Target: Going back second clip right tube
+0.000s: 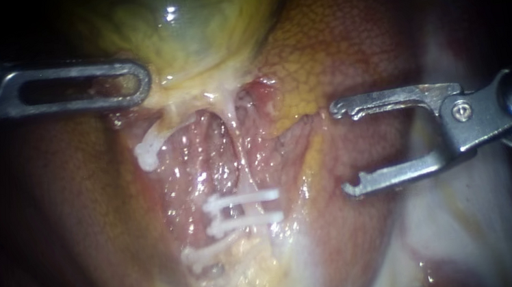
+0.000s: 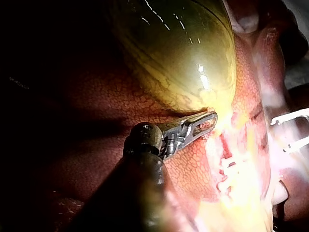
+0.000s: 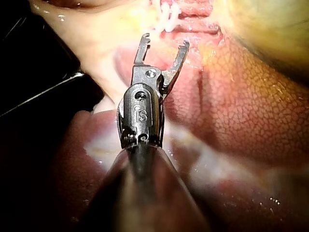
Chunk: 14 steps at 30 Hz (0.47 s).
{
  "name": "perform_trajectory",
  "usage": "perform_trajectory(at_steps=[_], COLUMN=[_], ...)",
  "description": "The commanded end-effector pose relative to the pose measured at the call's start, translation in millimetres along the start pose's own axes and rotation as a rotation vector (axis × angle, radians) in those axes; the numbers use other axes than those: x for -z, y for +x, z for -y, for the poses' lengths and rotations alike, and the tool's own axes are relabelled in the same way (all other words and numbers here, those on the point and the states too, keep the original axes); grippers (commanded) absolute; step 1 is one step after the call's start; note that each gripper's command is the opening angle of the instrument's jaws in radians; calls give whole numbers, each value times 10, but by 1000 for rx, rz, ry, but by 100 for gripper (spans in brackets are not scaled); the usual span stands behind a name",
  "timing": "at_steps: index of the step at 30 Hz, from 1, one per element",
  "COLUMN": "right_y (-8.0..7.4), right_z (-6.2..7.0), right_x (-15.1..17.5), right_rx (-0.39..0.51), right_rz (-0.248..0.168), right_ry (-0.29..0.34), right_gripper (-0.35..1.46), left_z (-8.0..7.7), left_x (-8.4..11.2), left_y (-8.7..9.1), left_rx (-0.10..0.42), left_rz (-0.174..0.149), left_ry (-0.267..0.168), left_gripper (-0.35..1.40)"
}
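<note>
The right tube (image 1: pixel 237 133) runs down from the yellow-green gallbladder (image 1: pixel 193 15) and carries two white clips (image 1: pixel 243 209), one just below the other. My right instrument (image 1: pixel 341 148) comes in from the right, its jaws wide open and empty, off to the right of the clips and apart from them. In the right wrist view those open jaws (image 3: pixel 161 48) point at the clips (image 3: pixel 166 14) ahead. My left instrument (image 1: pixel 146 85) is shut on the gallbladder's lower edge; the left wrist view shows this grip (image 2: pixel 205 123) too.
Red-brown liver (image 1: pixel 348 31) surrounds the dissected bed. Further white clips sit on the left side of the bed, one high (image 1: pixel 148 153) and one low (image 1: pixel 200 257). Pale wet tissue (image 1: pixel 435 217) lies under the right instrument.
</note>
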Motion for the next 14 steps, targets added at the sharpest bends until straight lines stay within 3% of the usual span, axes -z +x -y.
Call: perform_trajectory(at_steps=[1,14], right_y=[0,0], right_z=[0,1], right_x=[0,-6], right_rx=[0,0], right_rz=[-1,0], right_ry=[0,-4], right_gripper=[48,49], left_z=[0,1], left_x=[-1,0], left_y=[0,-1], left_rx=[1,2], left_rz=[0,-1], left_ry=[-2,-1], left_gripper=[-35,-35])
